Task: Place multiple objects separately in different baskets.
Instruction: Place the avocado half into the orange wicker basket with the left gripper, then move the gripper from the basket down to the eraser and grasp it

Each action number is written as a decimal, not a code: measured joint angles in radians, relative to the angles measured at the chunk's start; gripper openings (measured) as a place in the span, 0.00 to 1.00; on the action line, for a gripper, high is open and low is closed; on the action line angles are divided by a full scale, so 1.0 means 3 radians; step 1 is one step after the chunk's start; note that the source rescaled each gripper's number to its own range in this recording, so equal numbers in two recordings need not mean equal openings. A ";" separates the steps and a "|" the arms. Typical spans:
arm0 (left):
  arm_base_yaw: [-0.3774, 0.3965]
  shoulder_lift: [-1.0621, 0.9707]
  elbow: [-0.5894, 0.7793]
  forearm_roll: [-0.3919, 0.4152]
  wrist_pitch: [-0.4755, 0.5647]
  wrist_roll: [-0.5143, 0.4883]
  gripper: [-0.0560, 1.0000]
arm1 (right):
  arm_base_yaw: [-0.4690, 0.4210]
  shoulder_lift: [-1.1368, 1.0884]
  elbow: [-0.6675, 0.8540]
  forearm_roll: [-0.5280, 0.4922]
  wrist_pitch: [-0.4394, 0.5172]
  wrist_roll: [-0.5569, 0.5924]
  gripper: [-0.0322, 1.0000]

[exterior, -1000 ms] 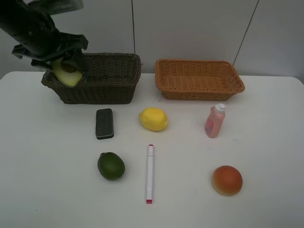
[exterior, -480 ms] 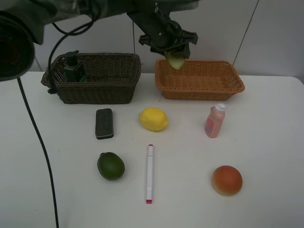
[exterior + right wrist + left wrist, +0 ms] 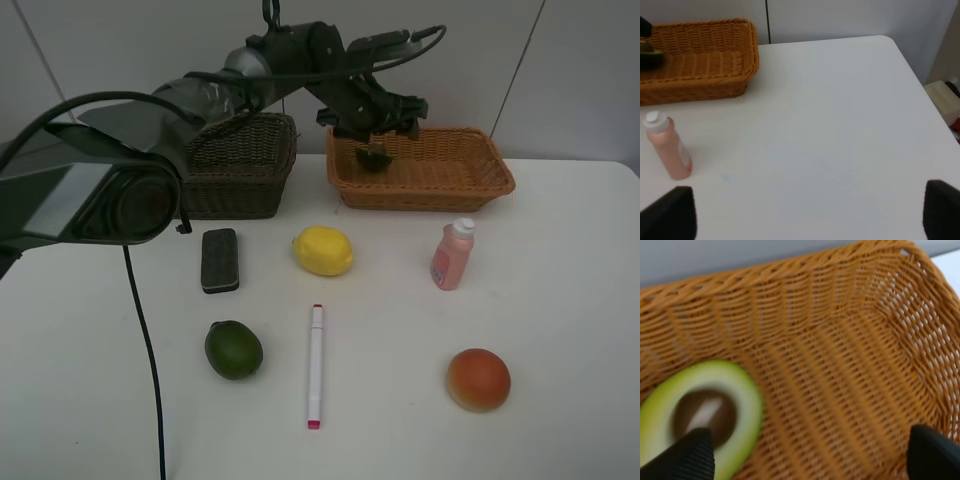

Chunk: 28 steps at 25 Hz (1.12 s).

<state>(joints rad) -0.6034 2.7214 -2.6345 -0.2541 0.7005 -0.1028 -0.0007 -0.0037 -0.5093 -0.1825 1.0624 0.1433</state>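
The left tool (image 3: 375, 150) reaches across the middle and hangs just above the orange basket (image 3: 470, 187), at the end nearest the dark basket (image 3: 245, 170). Its fingers are spread wide apart and grip nothing. The avocado half (image 3: 737, 397) lies on the woven floor of the orange basket, cut face and pit turned up, close to the side wall. In the left wrist view one fingertip overlaps its edge, and I cannot tell whether the two touch. The right tool (image 3: 802, 215) is also spread wide and holds nothing, over a bare part of the white tabletop (image 3: 560, 330). The other things lie on the tabletop in front of the baskets. The black eraser (image 3: 220, 260) and the lemon (image 3: 322, 250) are in front of the dark basket, well apart. The pink bottle (image 3: 452, 255) stands upright in front of the orange basket. Nearer the front edge are the lime (image 3: 233, 349), the marker (image 3: 316, 365) with its pink tip pointing forward, and the peach (image 3: 478, 379).
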 joint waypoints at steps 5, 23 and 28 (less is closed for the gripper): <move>0.0000 -0.0301 0.0000 0.0103 0.0734 -0.0075 0.97 | 0.0000 0.0000 0.0000 0.0000 0.0000 0.0000 1.00; -0.0006 -0.2773 0.2532 0.0635 0.1654 -0.0671 0.97 | 0.0000 0.0000 0.0000 0.0000 0.0000 0.0000 1.00; -0.0006 -0.3412 0.3681 0.0999 0.1645 -0.1100 0.97 | 0.0000 0.0000 0.0000 0.0000 0.0000 0.0000 1.00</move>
<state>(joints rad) -0.6053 1.6979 -1.5303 0.0457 1.1940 -0.4329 -0.0007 -0.0037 -0.5093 -0.1825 1.0624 0.1433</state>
